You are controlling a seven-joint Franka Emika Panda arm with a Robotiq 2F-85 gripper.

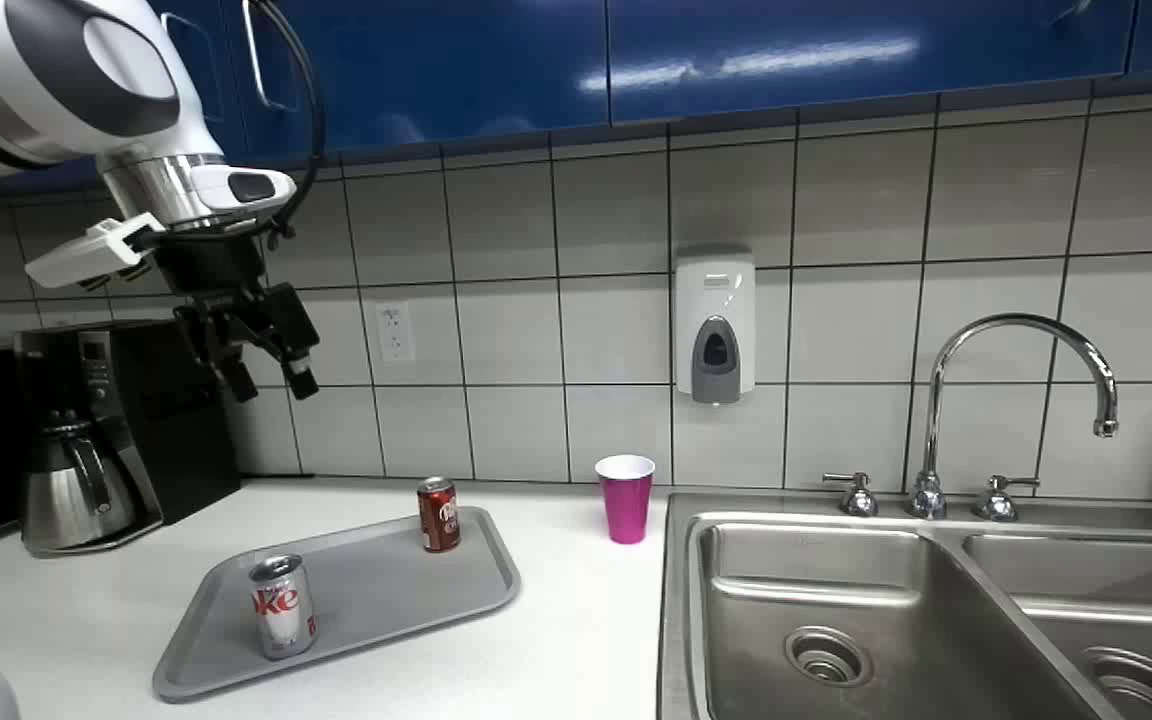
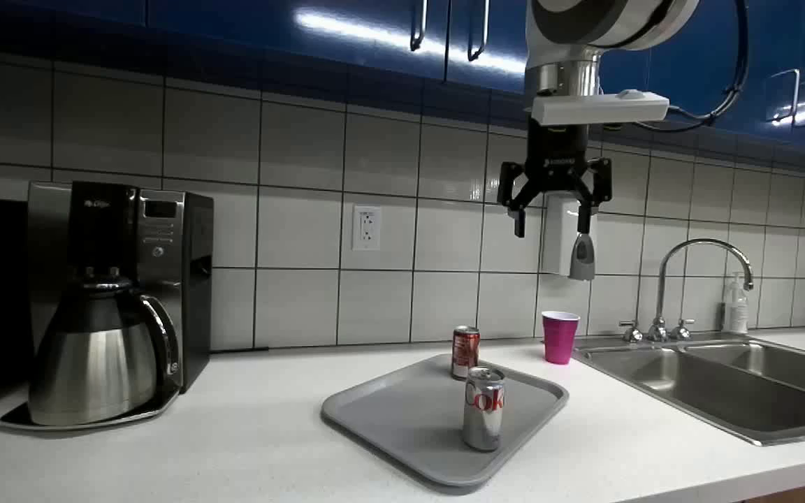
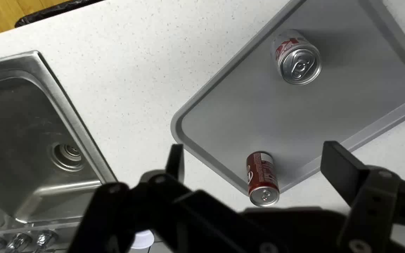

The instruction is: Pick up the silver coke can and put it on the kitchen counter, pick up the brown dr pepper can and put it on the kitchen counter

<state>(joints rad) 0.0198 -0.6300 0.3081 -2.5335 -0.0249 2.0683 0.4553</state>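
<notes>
Wrist view, leftmost: brushed-steel double sink [image 3: 16,147], apart from the flat grey rectangular tray [image 3: 276,116].
Broad white speckled tabletop [image 3: 132,88]: between sink and tray, and around the tray; the task's target surface.
Black two-fingered hand [image 2: 552,229]: hangs well above the tray, spread wide, holding nothing.
Dark maroon-brown Dr Pepper can [image 3: 263,177]: upright on the tray, near one corner.
Silver-white Coke can [image 3: 296,58] with red lettering: upright on the tray, by a long edge, well apart from the Dr Pepper can.
Can walls: smooth metal, probably thin and slippery; stiff if sealed, easily dented if empty; weight cannot be told. Best taken squarely across the sides at mid-height, firmly but gently.
</notes>
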